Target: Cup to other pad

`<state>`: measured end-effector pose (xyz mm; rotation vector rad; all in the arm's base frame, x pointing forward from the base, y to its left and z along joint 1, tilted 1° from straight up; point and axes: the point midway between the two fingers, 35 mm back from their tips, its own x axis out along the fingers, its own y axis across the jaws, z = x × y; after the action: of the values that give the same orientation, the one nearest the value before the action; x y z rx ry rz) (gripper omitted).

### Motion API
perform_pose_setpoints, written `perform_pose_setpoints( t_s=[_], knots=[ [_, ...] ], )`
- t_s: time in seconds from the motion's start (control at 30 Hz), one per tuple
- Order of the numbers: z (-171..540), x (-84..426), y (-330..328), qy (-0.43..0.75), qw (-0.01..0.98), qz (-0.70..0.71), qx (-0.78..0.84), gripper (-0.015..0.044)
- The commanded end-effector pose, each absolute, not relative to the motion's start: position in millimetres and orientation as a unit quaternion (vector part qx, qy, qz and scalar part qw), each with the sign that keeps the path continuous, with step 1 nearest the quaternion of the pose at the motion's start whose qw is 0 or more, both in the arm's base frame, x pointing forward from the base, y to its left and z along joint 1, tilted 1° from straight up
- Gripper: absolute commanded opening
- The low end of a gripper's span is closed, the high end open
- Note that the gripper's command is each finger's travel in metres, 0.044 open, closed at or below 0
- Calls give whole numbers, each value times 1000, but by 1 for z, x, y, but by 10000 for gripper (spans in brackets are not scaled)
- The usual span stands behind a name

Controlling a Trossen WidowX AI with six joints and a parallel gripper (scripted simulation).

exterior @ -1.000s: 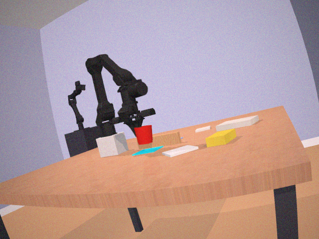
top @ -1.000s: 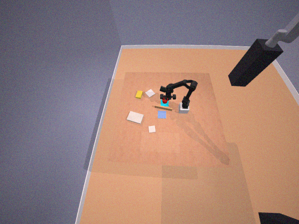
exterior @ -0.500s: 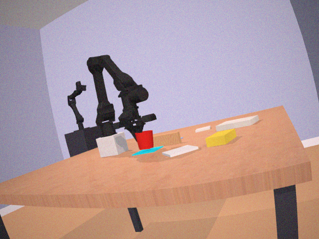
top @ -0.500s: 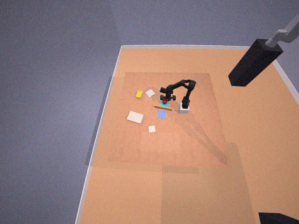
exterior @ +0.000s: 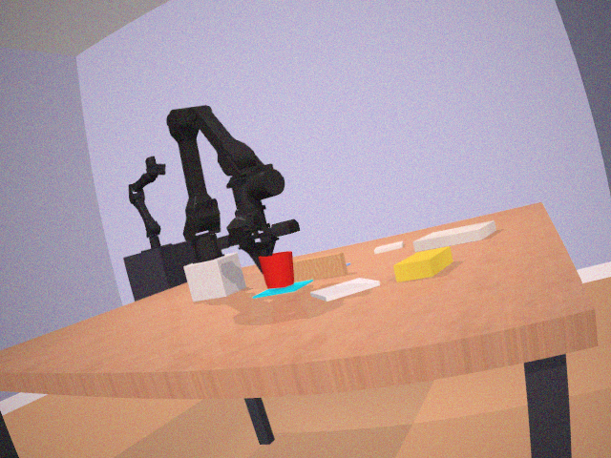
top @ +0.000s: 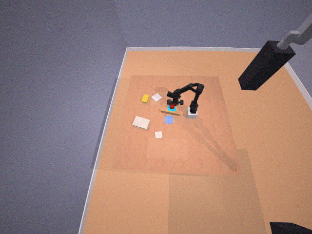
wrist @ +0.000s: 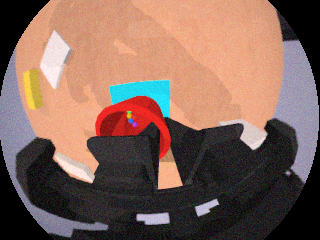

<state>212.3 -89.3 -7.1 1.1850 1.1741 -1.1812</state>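
The red cup is upright over the cyan pad. Its base is at or very close to the pad's surface; contact cannot be told for certain. Several small coloured marbles lie inside the cup in the wrist view. My gripper is shut on the cup's wall, with one finger inside the rim and one outside. The blue pad lies bare on the other side of the wooden barrier.
The low wooden barrier stands between the pads. A white tile and a yellow block lie beyond the cyan pad. A white slab and a small white tile lie farther off.
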Motion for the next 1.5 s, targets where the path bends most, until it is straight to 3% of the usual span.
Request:
perform_pose_setpoints(
  t_s=[0.0, 0.13, 1.47],
  knots=[
    [-7, 212, -89, 490, 522, -493, 495, 26],
    [-7, 212, -89, 490, 522, -493, 495, 128],
    [45, 212, -89, 492, 523, -491, 493, 128]
  ],
)
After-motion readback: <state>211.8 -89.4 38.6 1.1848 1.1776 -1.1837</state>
